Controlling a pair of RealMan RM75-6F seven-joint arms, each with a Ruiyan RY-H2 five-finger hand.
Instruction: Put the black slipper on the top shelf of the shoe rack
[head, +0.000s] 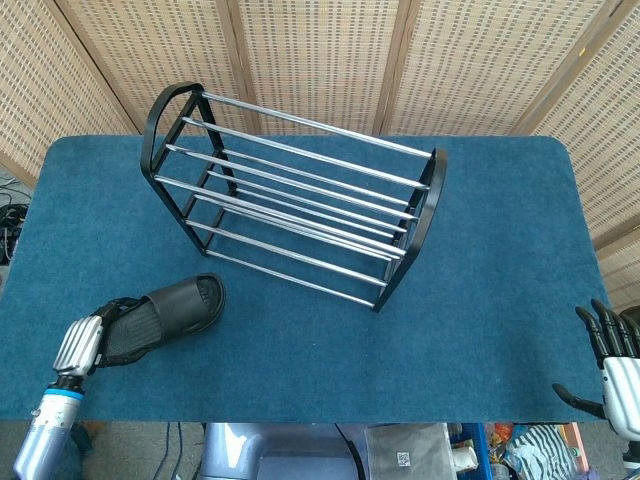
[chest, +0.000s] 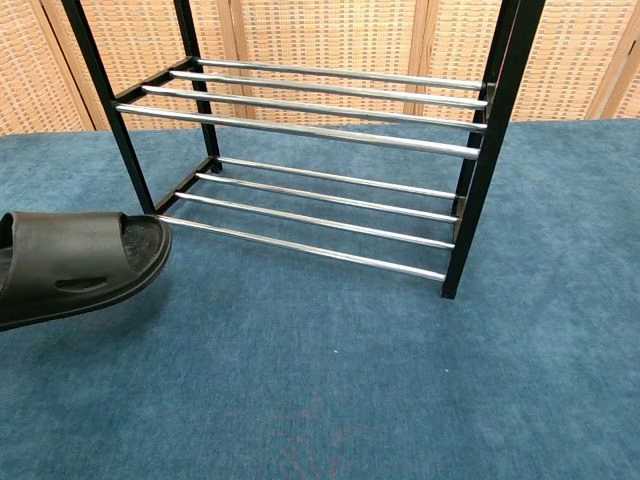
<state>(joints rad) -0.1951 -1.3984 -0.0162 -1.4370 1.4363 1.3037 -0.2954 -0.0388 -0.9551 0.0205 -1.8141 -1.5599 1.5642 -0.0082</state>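
Observation:
The black slipper (head: 165, 315) is at the front left of the blue table, toe pointing toward the shoe rack (head: 300, 190). My left hand (head: 85, 342) grips its heel end. In the chest view the slipper (chest: 80, 265) hangs just above the cloth at the left edge, toe near the rack's (chest: 320, 130) left front leg; the hand itself is out of that frame. My right hand (head: 612, 365) hovers over the front right corner, fingers spread and empty. The rack's top shelf holds nothing.
The rack stands across the middle back of the blue table (head: 500, 250), its long side slanting from back left to front right. Woven screens (head: 330, 50) close off the back. Bare cloth lies between the slipper and the rack's front rails.

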